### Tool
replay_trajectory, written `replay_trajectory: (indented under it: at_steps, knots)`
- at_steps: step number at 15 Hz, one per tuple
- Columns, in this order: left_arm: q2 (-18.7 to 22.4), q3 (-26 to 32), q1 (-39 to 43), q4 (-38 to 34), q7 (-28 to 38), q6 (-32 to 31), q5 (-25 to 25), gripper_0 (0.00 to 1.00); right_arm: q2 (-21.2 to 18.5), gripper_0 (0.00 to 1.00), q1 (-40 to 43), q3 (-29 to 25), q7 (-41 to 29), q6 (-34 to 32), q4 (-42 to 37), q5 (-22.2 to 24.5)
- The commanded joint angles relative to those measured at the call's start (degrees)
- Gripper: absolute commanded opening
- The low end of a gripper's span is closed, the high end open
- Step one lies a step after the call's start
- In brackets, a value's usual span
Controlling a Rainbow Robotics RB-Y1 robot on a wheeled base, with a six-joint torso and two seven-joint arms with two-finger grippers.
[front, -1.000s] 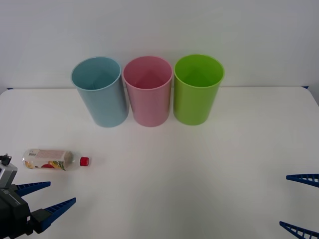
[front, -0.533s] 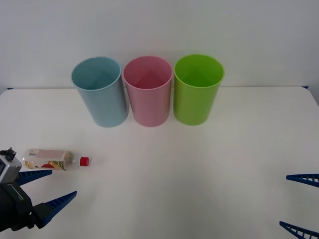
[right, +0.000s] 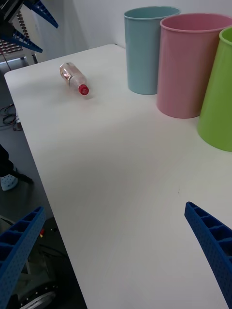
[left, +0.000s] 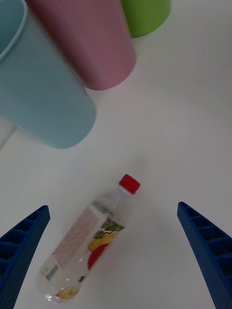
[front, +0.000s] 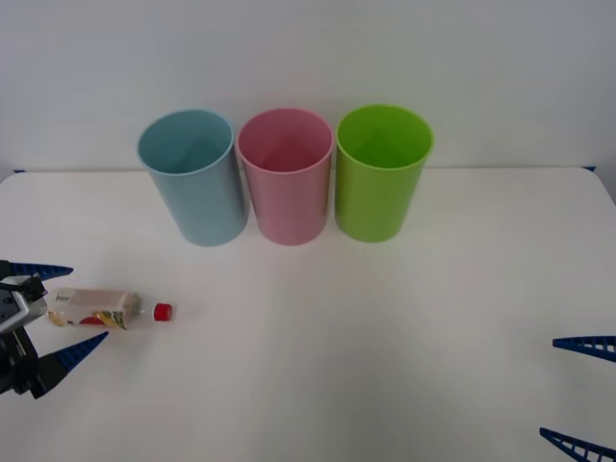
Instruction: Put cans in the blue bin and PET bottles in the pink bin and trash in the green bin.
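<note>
PET bottle, clear, red screw cap, pale label with red and yellow print: lying on its side on the white table at about eight o'clock from the table's middle in the front view, cap pointing toward three o'clock, apart from all bins.

Left gripper: hovering at the bottle's base end, blue ribbed fingers spreading wide, one at twelve o'clock and one at six o'clock of the bottle's base, neither touching it.

Bins, standing upright in a row at twelve o'clock on the table's far side, each just beside the next: blue bin nearest the bottle, pink bin between, green bin toward three o'clock.

Right gripper: resting at four o'clock by the table's near edge, fingers held wide apart, gripping nothing.
</note>
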Motion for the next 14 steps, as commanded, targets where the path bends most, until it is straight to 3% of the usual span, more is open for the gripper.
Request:
replay_trajectory:
  at_steps: [1, 6, 8, 14]
  knots:
    - [7.85, -0.66, 0.37, 3.49, -3.10, 5.21, -0.33, 0.89, 0.01, 1.00, 0.00, 0.00, 0.00, 0.00, 0.00, 0.00]
    - [19.28, -6.38, -0.25, 12.36, -3.19, 16.37, 4.68, 0.86, 0.01, 1.00, 0.00, 0.00, 0.00, 0.00, 0.00, 0.00]
    - [23.49, -8.84, -2.18, 14.38, -2.92, 17.16, 7.49, 0.87, 0.01, 1.00, 0.00, 0.00, 0.00, 0.00, 0.00, 0.00]
    - [26.04, -15.17, -9.92, 20.10, -12.15, 17.60, 6.79, 0.87, 0.01, 1.00, 0.00, 0.00, 0.00, 0.00, 0.00, 0.00]
